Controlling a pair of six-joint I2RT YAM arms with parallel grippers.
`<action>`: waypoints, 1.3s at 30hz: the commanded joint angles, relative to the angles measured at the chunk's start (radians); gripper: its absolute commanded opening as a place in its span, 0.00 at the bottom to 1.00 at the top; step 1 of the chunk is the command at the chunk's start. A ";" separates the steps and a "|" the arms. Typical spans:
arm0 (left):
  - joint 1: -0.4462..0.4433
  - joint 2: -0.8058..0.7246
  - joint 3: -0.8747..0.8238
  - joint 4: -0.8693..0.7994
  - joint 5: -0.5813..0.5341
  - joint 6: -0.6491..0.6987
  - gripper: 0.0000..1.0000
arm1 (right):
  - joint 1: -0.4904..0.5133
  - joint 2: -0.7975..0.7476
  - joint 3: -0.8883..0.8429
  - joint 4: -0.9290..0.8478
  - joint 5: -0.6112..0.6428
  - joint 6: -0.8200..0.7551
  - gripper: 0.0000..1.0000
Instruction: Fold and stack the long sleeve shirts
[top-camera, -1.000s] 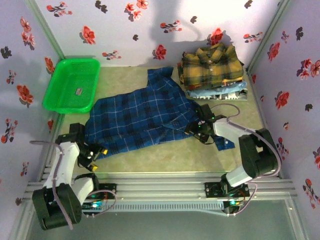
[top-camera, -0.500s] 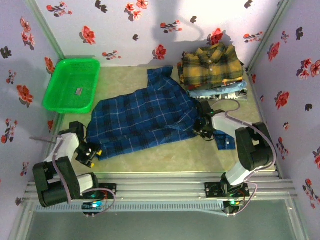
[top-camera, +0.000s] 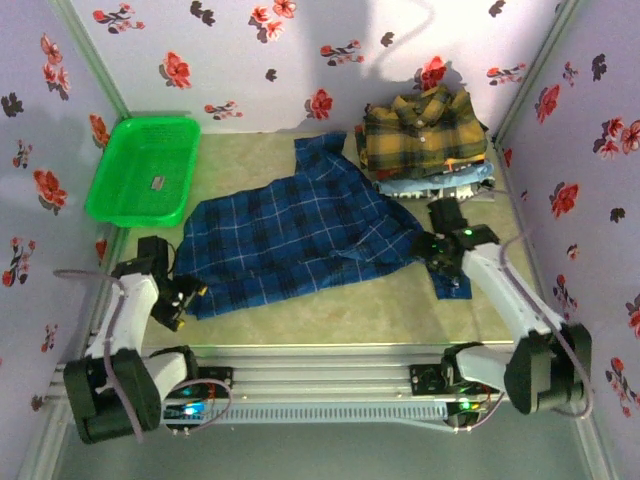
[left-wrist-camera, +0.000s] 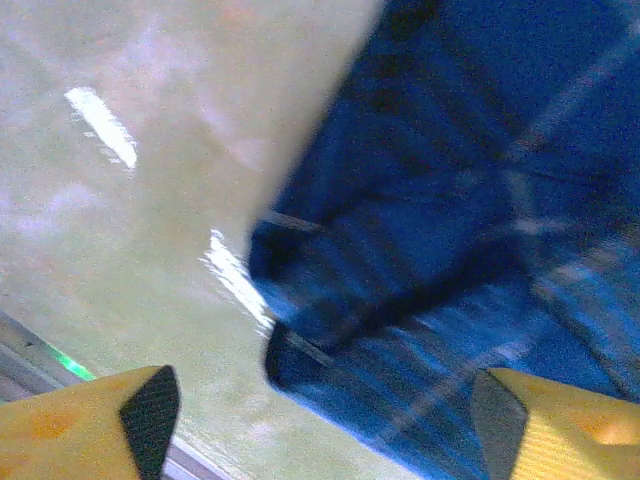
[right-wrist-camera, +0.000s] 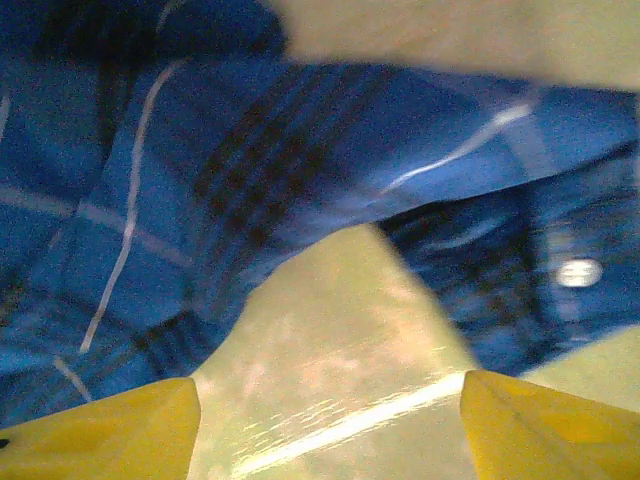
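Floral-papered lilac walls (top-camera: 250, 60) enclose a pale beige tabletop (top-camera: 330, 305). Spread flat across its centre lies the dark blue plaid button-up shirt with thin white lines (top-camera: 290, 235), with one part reaching toward the back wall and a buttoned end trailing to the right. At back right stands a folded stack: the mustard-yellow and dark plaid shirt (top-camera: 425, 130) on top of light blue shirts (top-camera: 440, 185). A green plastic basket (top-camera: 150, 121) sits at back left, apart from the cloth. The left gripper (top-camera: 183, 297) hovers at the blue shirt's near-left hem, its yellow fingers spread wide and holding nothing. The right gripper (top-camera: 438, 250) hangs over the shirt's right end, its fingers likewise apart with nothing clamped between them.
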 joint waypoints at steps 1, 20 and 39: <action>-0.064 -0.083 0.058 -0.080 0.007 -0.027 0.85 | -0.160 -0.027 0.006 -0.136 0.027 -0.035 0.72; -0.210 -0.256 0.064 -0.187 -0.004 -0.022 0.95 | -0.437 0.311 -0.181 0.247 -0.065 0.127 0.62; -0.227 -0.425 0.125 -0.366 0.153 0.038 0.97 | -0.257 -0.099 0.016 0.184 -0.018 -0.130 0.00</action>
